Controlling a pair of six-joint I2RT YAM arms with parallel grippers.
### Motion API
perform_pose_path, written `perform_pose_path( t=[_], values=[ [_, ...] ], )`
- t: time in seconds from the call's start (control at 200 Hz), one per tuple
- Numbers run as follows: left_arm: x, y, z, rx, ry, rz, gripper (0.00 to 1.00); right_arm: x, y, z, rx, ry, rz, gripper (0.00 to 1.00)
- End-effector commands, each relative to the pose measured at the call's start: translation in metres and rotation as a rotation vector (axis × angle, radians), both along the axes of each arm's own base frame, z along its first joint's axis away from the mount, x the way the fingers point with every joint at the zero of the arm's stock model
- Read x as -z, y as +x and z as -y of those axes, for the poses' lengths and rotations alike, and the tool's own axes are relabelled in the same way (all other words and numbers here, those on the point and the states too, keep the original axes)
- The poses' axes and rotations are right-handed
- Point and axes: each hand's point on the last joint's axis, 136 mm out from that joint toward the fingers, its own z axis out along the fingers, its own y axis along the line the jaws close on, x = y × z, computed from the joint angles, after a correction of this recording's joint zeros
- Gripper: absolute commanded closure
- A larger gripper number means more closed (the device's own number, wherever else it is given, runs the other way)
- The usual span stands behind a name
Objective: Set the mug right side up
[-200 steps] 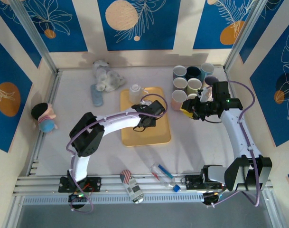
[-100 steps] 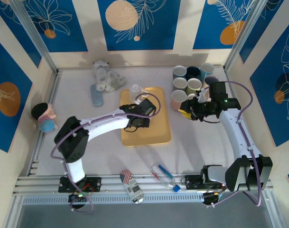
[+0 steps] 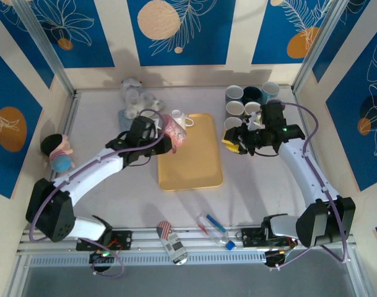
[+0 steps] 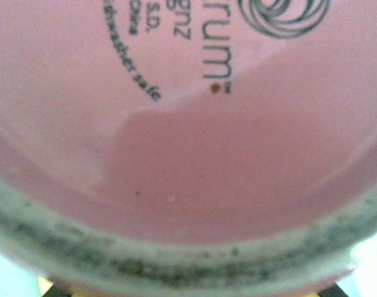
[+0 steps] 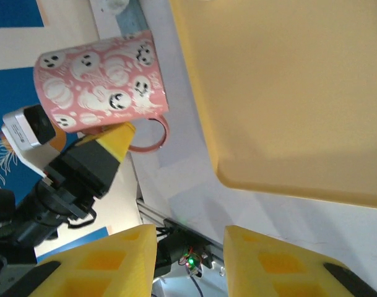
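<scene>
The mug (image 3: 174, 131) is pink with white smiley faces. It hangs above the back left corner of the yellow tray (image 3: 194, 164), with my left gripper (image 3: 161, 140) shut on it. In the right wrist view the mug (image 5: 101, 80) lies on its side, with one yellow finger (image 5: 111, 143) against it by the handle. The mug's printed base (image 4: 188, 111) faces the left wrist camera and hides the fingers there. My right gripper (image 3: 235, 141) hovers just right of the tray. Its jaws (image 5: 189, 260) are open with nothing between them.
Several mugs (image 3: 250, 102) stand clustered at the back right, close behind my right arm. A small white cup (image 3: 177, 116) sits at the tray's back edge. A grey plush (image 3: 137, 99), a doll (image 3: 57, 153), a can (image 3: 173, 242) and a clear packet (image 3: 212, 227) lie around.
My left arm has swung left and back from the middle of the tray, carrying the mug to the tray's back left corner. My right gripper has shifted slightly left.
</scene>
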Motion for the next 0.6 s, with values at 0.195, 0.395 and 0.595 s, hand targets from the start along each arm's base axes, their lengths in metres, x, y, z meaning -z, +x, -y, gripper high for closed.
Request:
perform_pose_path(
  t=[0.195, 0.395, 0.595],
  values=[
    [-0.097, 0.006, -0.01, 0.106, -0.45, 0.186, 1.0, -0.018, 0.012, -0.048, -0.056, 0.061, 0.024, 0.65],
    [-0.115, 0.013, -0.026, 0.049, -0.637, 0.199, 1.0, -0.023, 0.017, -0.078, -0.082, 0.14, 0.029, 0.63],
    [-0.128, 0.028, -0.038, -0.004, -0.843, 0.231, 1.0, -0.024, 0.025, -0.104, -0.099, 0.192, 0.029, 0.62]
  ],
)
